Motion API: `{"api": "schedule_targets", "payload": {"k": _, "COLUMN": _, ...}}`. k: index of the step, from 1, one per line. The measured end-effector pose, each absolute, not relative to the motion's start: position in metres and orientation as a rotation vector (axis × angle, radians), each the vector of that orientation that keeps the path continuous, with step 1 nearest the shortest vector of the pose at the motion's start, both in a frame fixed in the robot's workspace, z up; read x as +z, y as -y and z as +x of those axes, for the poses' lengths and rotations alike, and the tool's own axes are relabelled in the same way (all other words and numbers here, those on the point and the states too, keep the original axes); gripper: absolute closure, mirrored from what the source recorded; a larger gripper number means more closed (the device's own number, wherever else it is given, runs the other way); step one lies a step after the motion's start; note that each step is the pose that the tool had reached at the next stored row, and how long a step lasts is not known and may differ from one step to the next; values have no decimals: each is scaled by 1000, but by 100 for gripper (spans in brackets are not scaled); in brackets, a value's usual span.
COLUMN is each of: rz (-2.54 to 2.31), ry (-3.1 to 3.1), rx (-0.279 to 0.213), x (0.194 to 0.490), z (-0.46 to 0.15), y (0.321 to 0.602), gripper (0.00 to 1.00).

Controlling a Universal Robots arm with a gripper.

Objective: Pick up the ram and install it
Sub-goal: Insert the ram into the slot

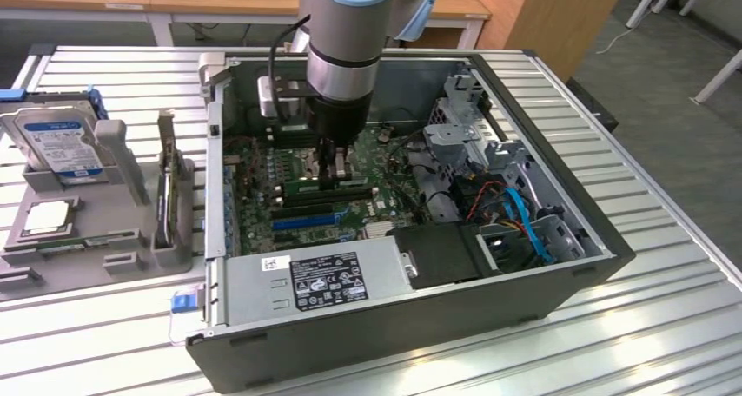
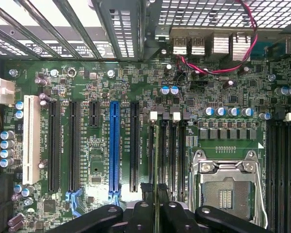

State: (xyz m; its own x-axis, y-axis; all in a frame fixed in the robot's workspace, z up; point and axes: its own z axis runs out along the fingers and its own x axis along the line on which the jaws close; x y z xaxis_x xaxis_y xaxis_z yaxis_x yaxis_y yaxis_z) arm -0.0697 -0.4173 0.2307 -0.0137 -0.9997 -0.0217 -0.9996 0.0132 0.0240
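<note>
slatted metal table (image 1: 679, 313), open computer case (image 1: 383, 339) standing on it, grey parts holder (image 1: 116, 144) just beside the case

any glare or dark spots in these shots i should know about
Exterior view: strong glare on the slatted table at the exterior view's right, while the case interior sits in shade. Wrist view: light blows out the rear grille, the motherboard is evenly lit, the gripper on the ram looks dark.

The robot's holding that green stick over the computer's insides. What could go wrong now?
1. The ram, pinched edge-on in the jaws, could miss its narrow black slot and press on the motherboard instead.
2. The CPU socket sits right beside those slots, so a sideways slip might bump it.
</note>
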Motion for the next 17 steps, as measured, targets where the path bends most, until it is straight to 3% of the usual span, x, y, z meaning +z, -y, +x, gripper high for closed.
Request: {"api": "schedule_targets", "payload": {"k": 17, "rz": 2204, "ry": 2234, "rx": -48, "x": 225, "z": -70, "y": 417, "gripper": 86}}
